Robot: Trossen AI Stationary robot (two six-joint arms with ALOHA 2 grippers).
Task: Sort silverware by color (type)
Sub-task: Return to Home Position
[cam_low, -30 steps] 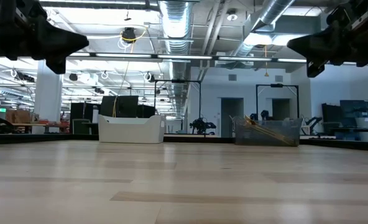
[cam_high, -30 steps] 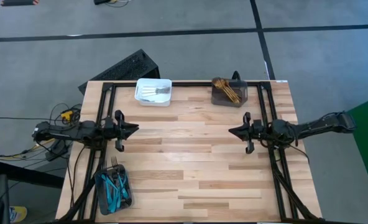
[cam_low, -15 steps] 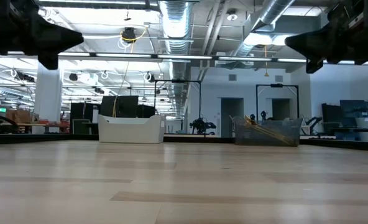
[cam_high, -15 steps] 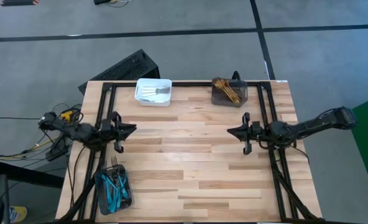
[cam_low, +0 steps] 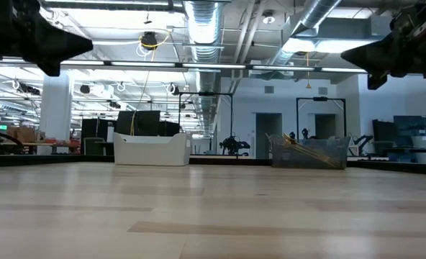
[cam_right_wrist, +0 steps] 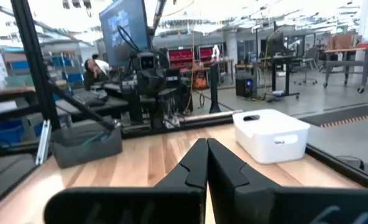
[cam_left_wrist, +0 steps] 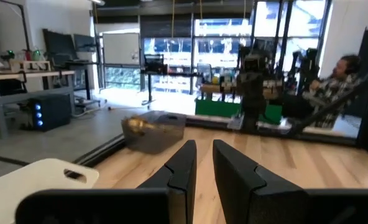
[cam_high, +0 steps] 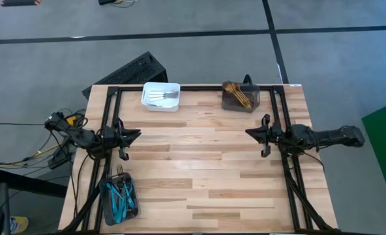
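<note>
Left gripper (cam_high: pixel 138 134) hangs over the table's (cam_high: pixel 199 176) left side, pointing inward. Its jaws stand a narrow slit apart and hold nothing. Right gripper (cam_high: pixel 248 133) hangs across from it over the right side, nose to nose with the left across the planks. Its jaws are pressed together and also hold nothing. From table height both sit high above the wood.

Now the bins. At the far edge, left of centre, the white bin (cam_high: pixel 160 85) holds silver forks (cam_high: pixel 162 98) lying flat. Near the far right corner, the dark bin (cam_high: pixel 254 103) holds the gold pieces (cam_high: pixel 237 94) in a heap, some of them poking above the rim. At the near left corner, a second dark bin (cam_high: pixel 104 192) sits slightly askew with the blue pieces (cam_high: pixel 120 194) piled inside. It lies just nearer than the left gripper, while the other two bins stand well beyond both arms.

Black frame rails (cam_high: pixel 108 108) run down each side of the table. On the floor behind it lies a black case (cam_high: pixel 124 70), and cables (cam_high: pixel 61 124) trail off by the left arm. A person (cam_left_wrist: pixel 339 68) sits beyond the right side, seen from the left wrist.
</note>
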